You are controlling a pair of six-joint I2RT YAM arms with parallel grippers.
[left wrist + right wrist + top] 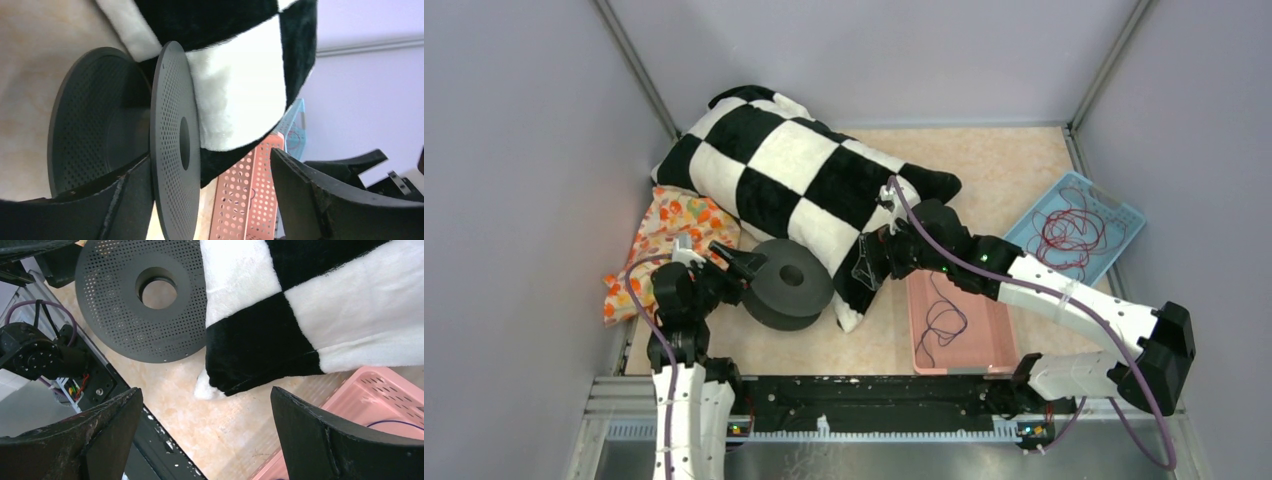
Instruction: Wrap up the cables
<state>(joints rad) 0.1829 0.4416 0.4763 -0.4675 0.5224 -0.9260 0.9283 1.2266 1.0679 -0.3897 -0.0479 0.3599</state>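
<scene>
Far L, beyond the L gripper (746,262) on its outer side: a floral cushion (669,230), crumpled by the wall, one edge tucked under the checked pillow (794,170).

L gripper was right up at the dark grey spool (791,285), which lay roughly flat on the table w/ its hub hole facing up. Jaws were apart. Wrist cam showed one finger (75,215) low down, seemingly btwn the spool's two perforated flanges. The other finger (330,200) stood well clear on the opposite side of the near flange. So that flange was in the gap but not pinched. The pillow lay beside the spool, just ahead of the fingers.

Pillow (black/white squares) ran diagonally from the far L corner to the R gripper (868,262), which hung over the pillow's near corner. Its jaws were spread wide w/ nothing btwn them. Below the gap were only that corner and bare table. From its wrist cam the spool was ahead and to the L, not touched.

The cables (941,322) lay in a loose dark loop inside the pink tray (989,330), just R of the R gripper and back toward the arm bases, apart from both grippers. A short bit of wire showed in the tray by the R finger in the wrist view.

Further R, past the R forearm: blue tray (1124,215) holding a tangle of red wire (1072,232).
</scene>
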